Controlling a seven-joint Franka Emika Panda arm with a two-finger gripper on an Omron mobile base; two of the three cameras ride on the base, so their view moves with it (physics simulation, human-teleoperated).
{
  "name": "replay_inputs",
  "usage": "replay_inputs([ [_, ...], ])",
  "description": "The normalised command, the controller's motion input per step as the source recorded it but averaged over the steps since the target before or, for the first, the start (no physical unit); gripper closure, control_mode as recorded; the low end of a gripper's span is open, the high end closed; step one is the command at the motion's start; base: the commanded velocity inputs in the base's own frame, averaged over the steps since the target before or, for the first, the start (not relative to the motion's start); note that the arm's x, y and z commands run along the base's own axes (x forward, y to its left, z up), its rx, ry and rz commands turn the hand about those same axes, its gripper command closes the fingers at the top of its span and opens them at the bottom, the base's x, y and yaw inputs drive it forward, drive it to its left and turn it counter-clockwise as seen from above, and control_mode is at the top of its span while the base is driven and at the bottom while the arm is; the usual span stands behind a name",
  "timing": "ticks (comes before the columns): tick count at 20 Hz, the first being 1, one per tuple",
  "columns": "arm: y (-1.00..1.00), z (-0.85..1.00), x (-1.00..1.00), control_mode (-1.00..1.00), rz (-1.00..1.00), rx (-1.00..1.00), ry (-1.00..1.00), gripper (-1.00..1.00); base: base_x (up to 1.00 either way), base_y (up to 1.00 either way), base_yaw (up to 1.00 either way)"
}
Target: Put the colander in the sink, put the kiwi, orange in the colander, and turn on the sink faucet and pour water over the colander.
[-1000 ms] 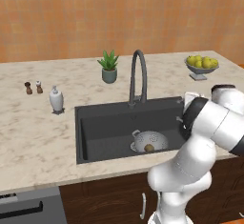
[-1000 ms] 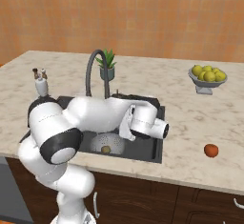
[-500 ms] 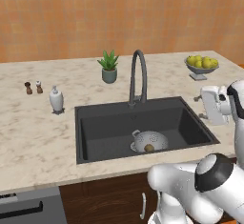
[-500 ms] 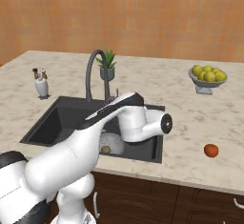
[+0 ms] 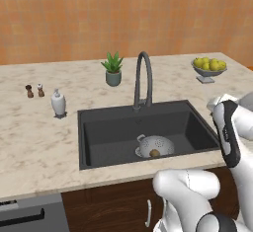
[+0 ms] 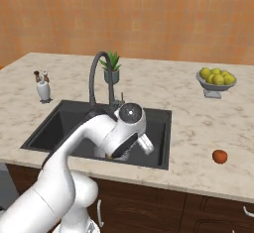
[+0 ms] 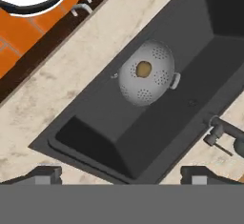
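Observation:
The grey perforated colander sits in the dark sink, with the brown kiwi inside it. On the counter right of the sink lies the orange. Behind the basin stands the dark gooseneck sink faucet, and no water shows. My gripper is open and empty, high above the sink and looking down on it. The arm hides the colander in the right base view.
A footed bowl of yellow-green fruit stands at the back right. A potted plant, a soap bottle and two small shakers stand on the counter behind and left of the sink. The counter's front edge runs below the basin.
The arm has shifted but is still over the sink. Colander, kiwi and orange have stayed in place. The jaws have stayed wide.

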Motion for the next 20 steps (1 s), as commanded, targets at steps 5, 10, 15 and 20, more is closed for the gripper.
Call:
replay_inputs([
  [5, -1.00, 0.01, -0.23, -1.00, -0.15, -0.27, 0.48, -1.00, 0.00, 0.00, 0.00],
  [10, -1.00, 0.00, -0.02, -1.00, -0.11, -0.06, 0.40, -1.00, 0.00, 0.00, 0.00],
  [15, -0.99, -0.08, 0.00, -1.00, -0.03, 0.05, 0.24, -1.00, 0.00, 0.00, 0.00],
  [20, -0.81, -0.11, 0.00, -1.00, 0.00, 0.13, 0.04, -1.00, 0.00, 0.00, 0.00],
])
